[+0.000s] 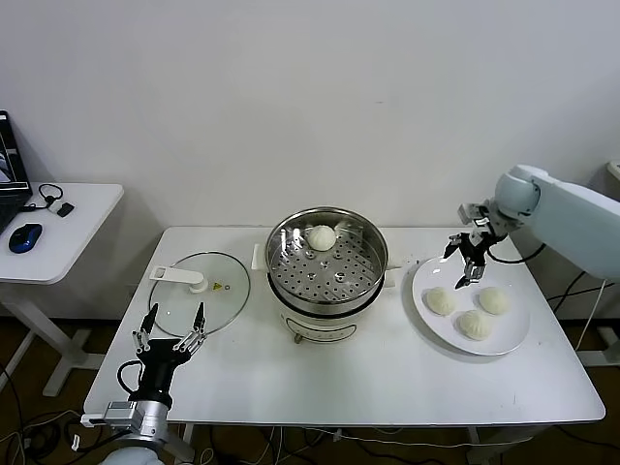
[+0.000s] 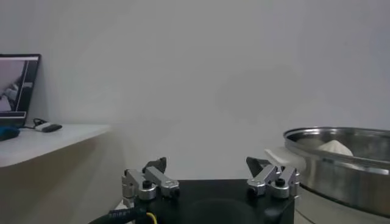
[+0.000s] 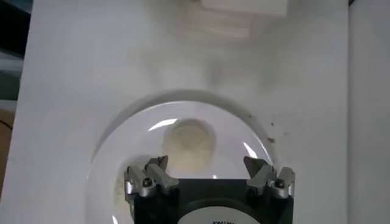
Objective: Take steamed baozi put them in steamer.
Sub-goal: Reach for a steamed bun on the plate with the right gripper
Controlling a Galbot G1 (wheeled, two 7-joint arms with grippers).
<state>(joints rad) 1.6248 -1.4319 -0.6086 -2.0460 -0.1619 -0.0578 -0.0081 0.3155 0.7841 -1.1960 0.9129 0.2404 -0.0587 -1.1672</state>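
Observation:
The steel steamer (image 1: 327,262) stands mid-table on its white base, and one baozi (image 1: 322,236) lies on its perforated tray at the far side. Three more baozi (image 1: 440,300) (image 1: 493,299) (image 1: 474,325) rest on the white plate (image 1: 511,329) to the right. My right gripper (image 1: 467,260) hangs open above the plate's far left part, holding nothing. In the right wrist view a baozi (image 3: 189,141) lies on the plate (image 3: 116,158) just ahead of the open gripper (image 3: 207,164). My left gripper (image 1: 170,326) waits open near the table's front left.
A flat glass lid (image 1: 199,293) with a white handle lies left of the steamer, right by the left gripper. In the left wrist view the steamer (image 2: 341,164) rises to one side. A low side table with a blue mouse (image 1: 26,236) stands at far left.

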